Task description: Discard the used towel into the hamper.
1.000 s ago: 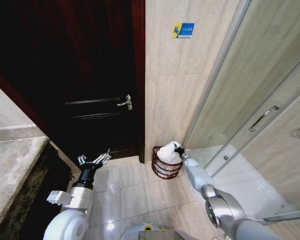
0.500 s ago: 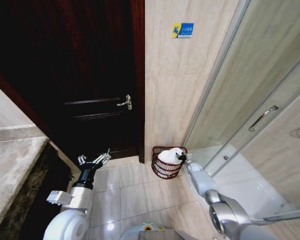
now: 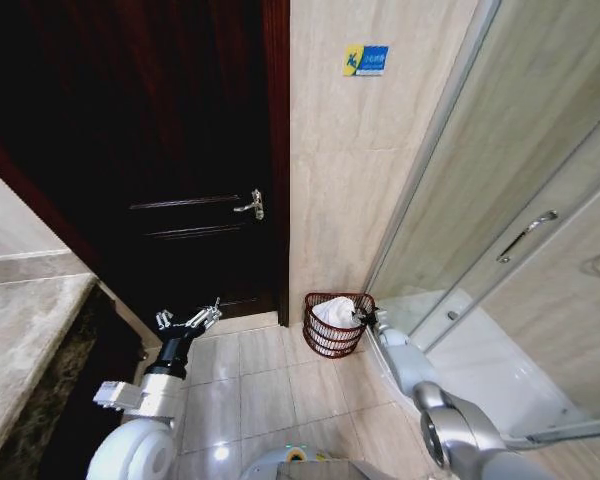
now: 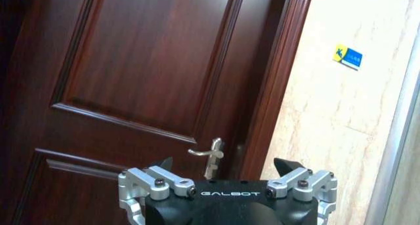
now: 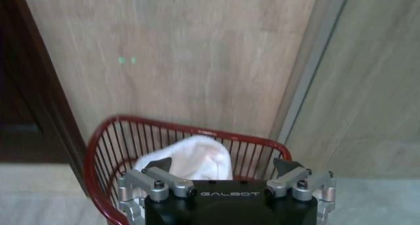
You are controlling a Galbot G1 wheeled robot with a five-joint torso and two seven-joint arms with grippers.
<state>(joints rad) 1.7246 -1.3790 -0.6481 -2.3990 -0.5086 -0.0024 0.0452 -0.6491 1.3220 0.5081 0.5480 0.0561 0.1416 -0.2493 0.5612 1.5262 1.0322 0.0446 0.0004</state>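
Towel (image 3: 335,311) sits white and bunched inside the hamper (image 3: 332,338), free of my right pincer (image 3: 369,318), which hangs at the hamper's rim on the shower side with fingers spread wide, nothing between them. In the right wrist view the two dark fingertips (image 5: 157,164) stand apart just over the near rim, towel (image 5: 191,158) lying behind them in the basket, top of it about level with the red rim. Hamper (image 5: 111,156) is dark red wire, round, narrower at the base, standing on the tiled floor (image 3: 270,380) in the corner against the beige wall (image 3: 350,180), between the dark wooden door (image 3: 160,150) and the glass shower door (image 3: 500,200). My right arm stretches forward from lower right toward the basket. My left pincer (image 3: 188,321) is parked lower left, raised in front of the door, well apart from the hamper, fingers also spread and holding nothing; the left wrist view looks over its fingertips (image 4: 287,165) at the door handle (image 4: 210,152). Blue sticker (image 3: 366,60) high on the wall above the hamper. Stone counter (image 3: 25,340) at far left.
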